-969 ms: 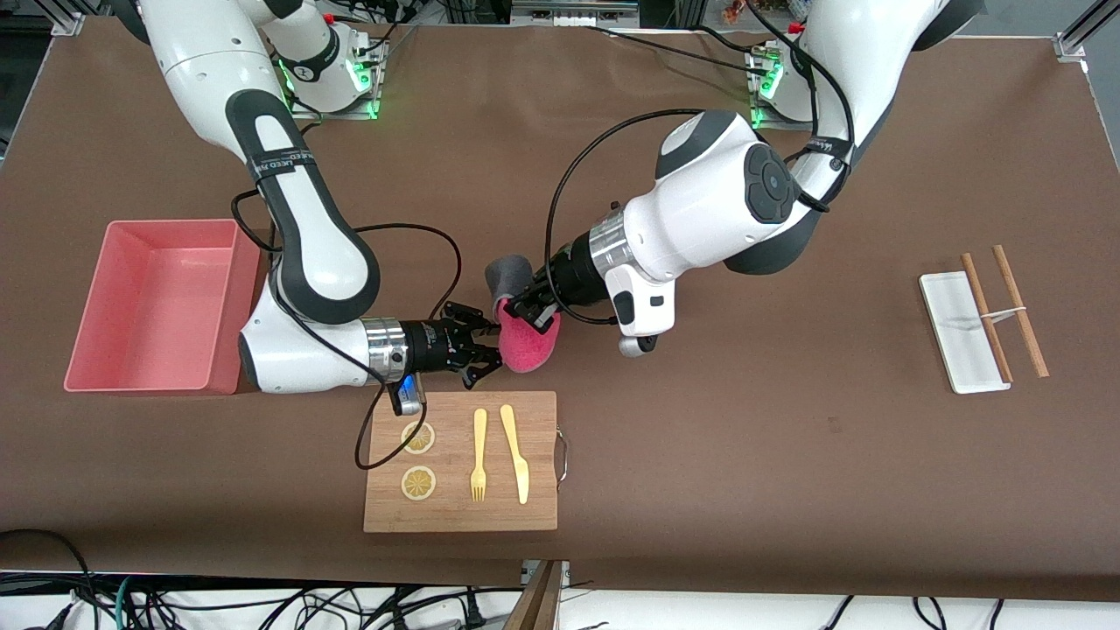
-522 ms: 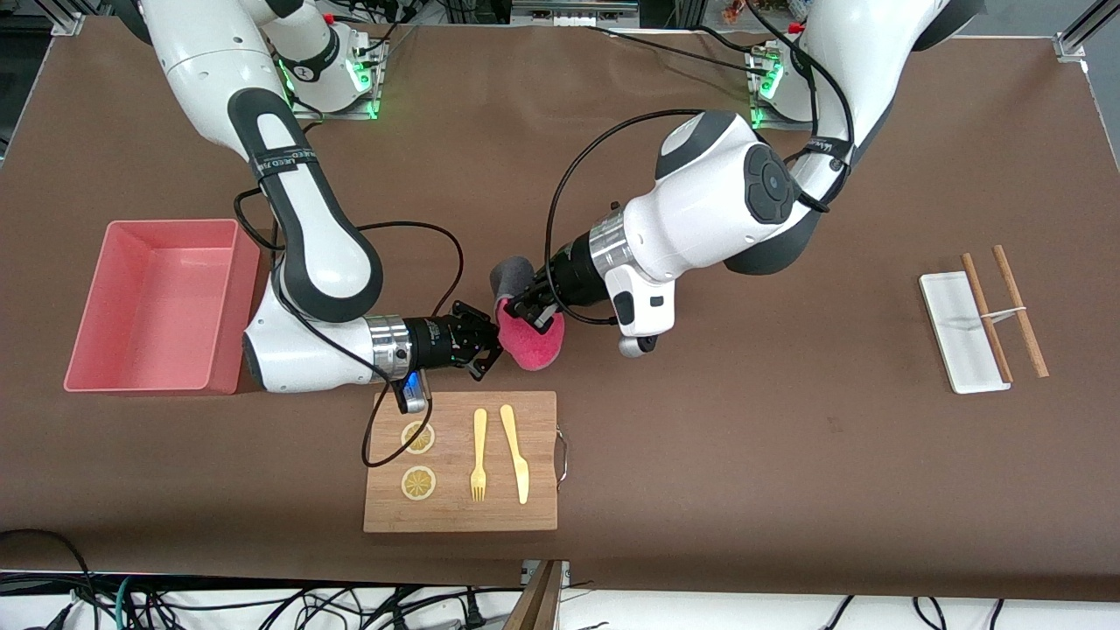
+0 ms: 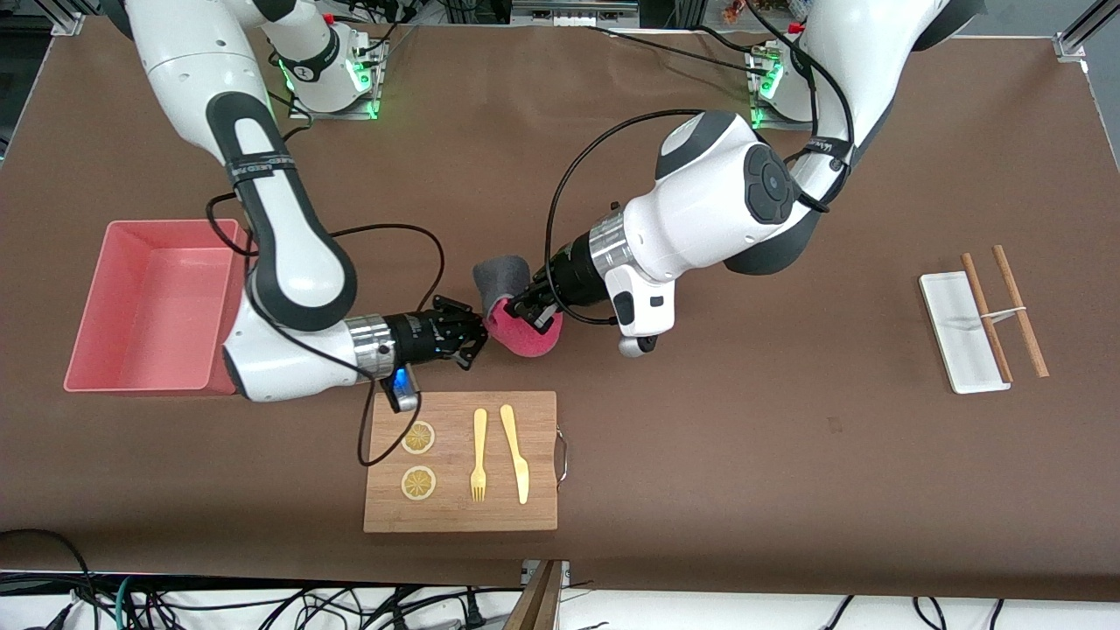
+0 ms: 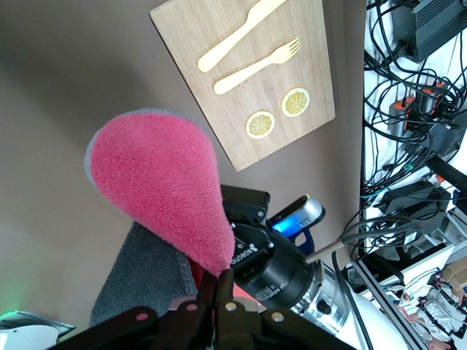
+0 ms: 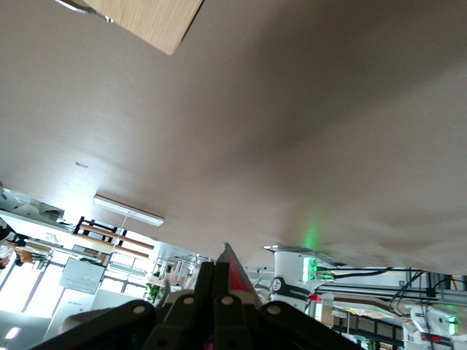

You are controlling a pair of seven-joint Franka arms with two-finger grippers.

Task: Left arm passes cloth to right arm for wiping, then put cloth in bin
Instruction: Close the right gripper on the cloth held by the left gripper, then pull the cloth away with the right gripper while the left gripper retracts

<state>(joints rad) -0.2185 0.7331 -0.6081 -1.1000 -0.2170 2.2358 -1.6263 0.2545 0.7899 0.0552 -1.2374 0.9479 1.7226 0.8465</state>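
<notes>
The magenta-pink cloth (image 3: 518, 334) with its grey reverse (image 3: 500, 273) hangs over the brown table near the cutting board, held between both grippers. My left gripper (image 3: 525, 308) is shut on it; in the left wrist view the pink cloth (image 4: 157, 179) spreads out from the tips of my left gripper (image 4: 219, 281). My right gripper (image 3: 477, 337) is shut on the cloth's edge facing the bin, and a corner of the cloth (image 5: 235, 264) pokes out beside the tips of my right gripper (image 5: 221, 271). The salmon-pink bin (image 3: 140, 306) stands at the right arm's end of the table.
A wooden cutting board (image 3: 459, 499) with a yellow fork (image 3: 479, 455), a knife (image 3: 516, 451) and two lemon slices (image 3: 418, 437) lies nearer to the front camera than the cloth. A white tray (image 3: 958, 337) and chopsticks (image 3: 1006, 306) lie toward the left arm's end.
My right gripper shut on the cloth's edge, then drew back a little toward the bin, pulling the cloth that way. The left arm has hardly moved.
</notes>
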